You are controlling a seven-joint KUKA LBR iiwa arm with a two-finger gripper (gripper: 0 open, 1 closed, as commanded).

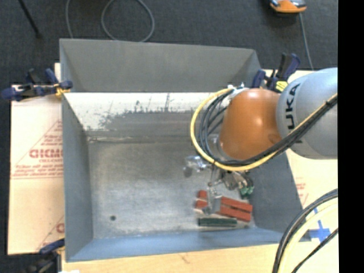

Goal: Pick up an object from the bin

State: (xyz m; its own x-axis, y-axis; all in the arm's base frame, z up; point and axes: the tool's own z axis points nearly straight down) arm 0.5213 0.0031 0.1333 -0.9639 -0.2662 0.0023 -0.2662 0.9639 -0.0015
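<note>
Several small things lie heaped in the near right corner of the bin (131, 181), and the claw (213, 202) hangs low over that heap. It is just above the left end of two long red blocks (236, 209) that lie side by side, slightly slanted. A small red piece (202, 195) sits just left of the claw, and a dark green bar (217, 222) lies flat along the near wall, touching or nearly touching the blocks. A green bit (246, 191) peeks out to the right, partly under the wrist.

A silver metal part (193, 165) shows further back; whether it belongs to the wrist or lies loose is unclear. The orange cover (247, 124) and looped cables (199, 129) on the arm (310, 112) hide the bin's far right part. Whether the claw is released or clenched cannot be told, nor whether it touches any block.
</note>
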